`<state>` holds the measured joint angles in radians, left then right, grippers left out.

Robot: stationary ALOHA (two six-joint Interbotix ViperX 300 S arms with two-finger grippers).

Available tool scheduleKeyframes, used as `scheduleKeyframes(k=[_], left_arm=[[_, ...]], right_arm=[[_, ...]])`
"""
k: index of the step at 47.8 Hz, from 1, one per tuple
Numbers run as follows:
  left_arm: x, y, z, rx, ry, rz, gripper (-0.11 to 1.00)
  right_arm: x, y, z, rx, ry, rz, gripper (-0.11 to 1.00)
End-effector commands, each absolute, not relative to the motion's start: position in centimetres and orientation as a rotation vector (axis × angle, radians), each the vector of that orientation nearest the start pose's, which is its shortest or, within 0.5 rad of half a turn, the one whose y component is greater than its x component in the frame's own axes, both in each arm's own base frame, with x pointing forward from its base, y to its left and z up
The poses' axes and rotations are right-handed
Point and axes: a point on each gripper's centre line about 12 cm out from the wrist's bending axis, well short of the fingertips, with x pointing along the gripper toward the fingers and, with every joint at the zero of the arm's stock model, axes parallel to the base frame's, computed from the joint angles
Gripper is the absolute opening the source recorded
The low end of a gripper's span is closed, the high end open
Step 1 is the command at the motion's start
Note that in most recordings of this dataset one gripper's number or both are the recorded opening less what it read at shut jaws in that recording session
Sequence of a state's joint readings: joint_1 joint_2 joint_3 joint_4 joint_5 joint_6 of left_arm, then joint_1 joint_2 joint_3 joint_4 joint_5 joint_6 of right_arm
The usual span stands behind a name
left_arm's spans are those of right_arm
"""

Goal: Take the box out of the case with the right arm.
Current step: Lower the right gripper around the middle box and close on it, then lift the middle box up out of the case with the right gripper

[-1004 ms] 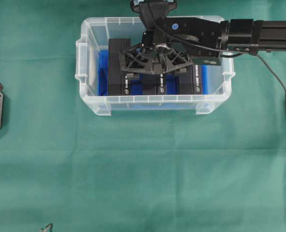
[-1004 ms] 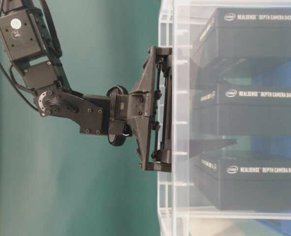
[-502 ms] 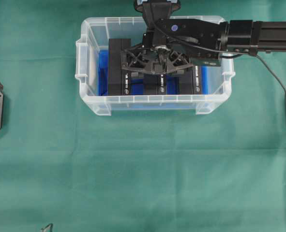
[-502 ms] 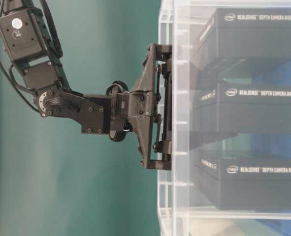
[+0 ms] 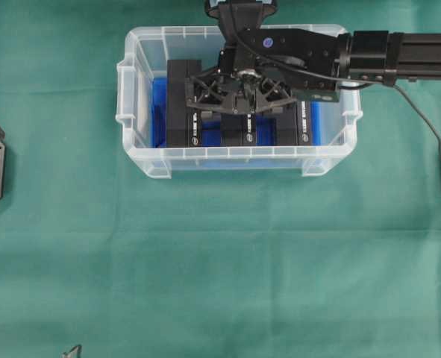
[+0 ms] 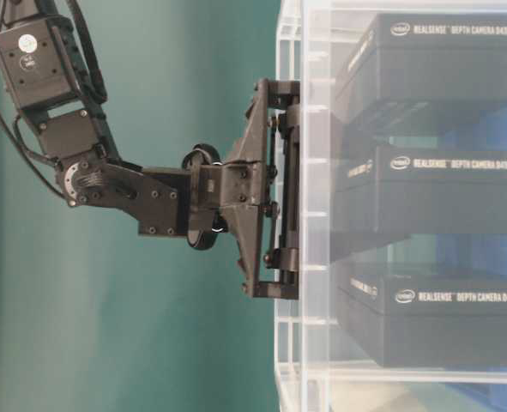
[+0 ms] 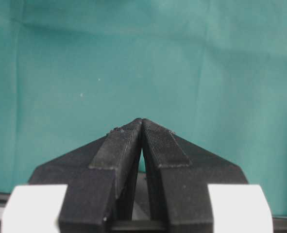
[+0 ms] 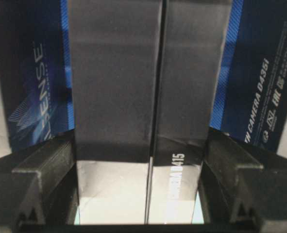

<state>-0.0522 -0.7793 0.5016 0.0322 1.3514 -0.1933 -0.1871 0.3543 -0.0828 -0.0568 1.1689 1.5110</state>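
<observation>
Your right arm's black lattice gripper (image 5: 239, 112) reaches into the clear plastic tub (image 5: 134, 97), jaws partly closed against the middle black cardboard box (image 8: 148, 82), pinching its sides to lift it.

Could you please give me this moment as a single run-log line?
phase: grasp | right hand: shut on middle black cardboard box | box: inside clear plastic case, not lifted | left hand: shut, over green cloth

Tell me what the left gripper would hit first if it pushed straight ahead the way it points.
Judging by the wrist view, only the green cloth: the shut left gripper points at bare fabric, nothing between. Depth is unclear.
</observation>
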Motion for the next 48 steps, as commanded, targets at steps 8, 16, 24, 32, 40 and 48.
scheduleKeyframes(k=[8,16,24,32,40,48], left_arm=[[17.8,-0.6,36.8,-0.121,1.046,0.076,0.02],[17.8,-0.6,36.8,-0.121,1.047,0.078,0.02],[17.8,-0.6,36.8,-0.122,1.049,0.077,0.02],[17.8,-0.6,36.8,-0.122,1.051,0.078,0.02],[17.7,-0.6,36.8,-0.121,1.052,0.079,0.02],[17.7,-0.6,36.8,-0.122,1.052,0.078,0.02]], right_arm=[[45.1,-9.1,25.3,1.31,0.961,-1.195,0.65],[44.5,-9.3,29.0,1.298,0.937,-1.207,0.65],[43.8,-9.3,32.4,1.292,0.929,-1.221,0.65],[43.4,-9.1,35.1,1.297,0.915,-1.219,0.65],[43.3,-8.8,37.5,1.298,0.884,-1.197,0.65],[42.7,-8.5,39.1,1.278,0.874,-1.227,0.65]])
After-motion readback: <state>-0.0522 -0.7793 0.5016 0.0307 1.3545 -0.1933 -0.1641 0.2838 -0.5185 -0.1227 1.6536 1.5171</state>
